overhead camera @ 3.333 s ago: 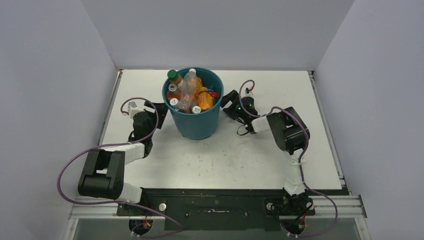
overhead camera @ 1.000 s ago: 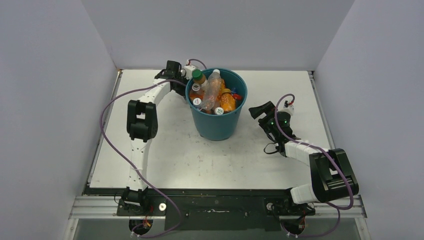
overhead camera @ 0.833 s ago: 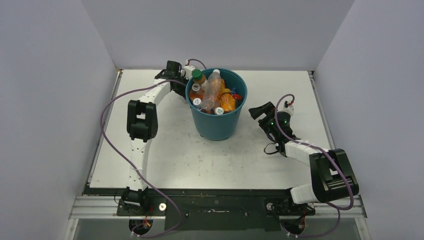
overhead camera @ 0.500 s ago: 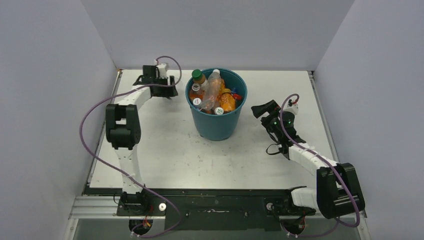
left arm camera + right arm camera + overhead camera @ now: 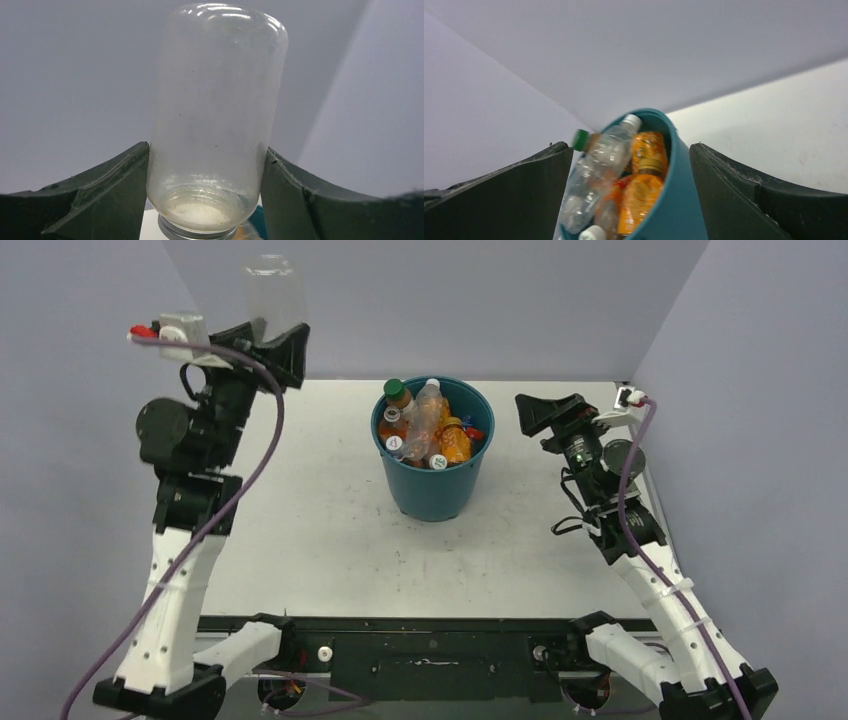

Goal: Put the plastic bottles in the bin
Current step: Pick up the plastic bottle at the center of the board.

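The teal bin [image 5: 432, 490] stands at the middle back of the table, filled with several plastic bottles [image 5: 425, 430], orange, clear and one green-capped. High above the table's left side, my left gripper [image 5: 268, 340] is shut on a cloudy clear bottle [image 5: 272, 288] that points upward. In the left wrist view the clear bottle [image 5: 215, 125] is pinched between both fingers of the left gripper [image 5: 206, 150], its silvery cap toward the wrist. My right gripper [image 5: 540, 412] hangs open and empty to the right of the bin. The right wrist view looks between the jaws of the right gripper [image 5: 630, 146] at the bin [image 5: 679, 200] and the bottles [image 5: 644, 195].
Grey walls close the table [image 5: 330, 540] in at the back and on both sides. Both arms are raised off the table, the left by the left wall and the right by the right wall. Purple cables loop from both arms.
My left arm has lifted from the table's back left corner to high on the left, now with a clear bottle in its jaws. The right arm has risen and moved back. The bin stayed put.
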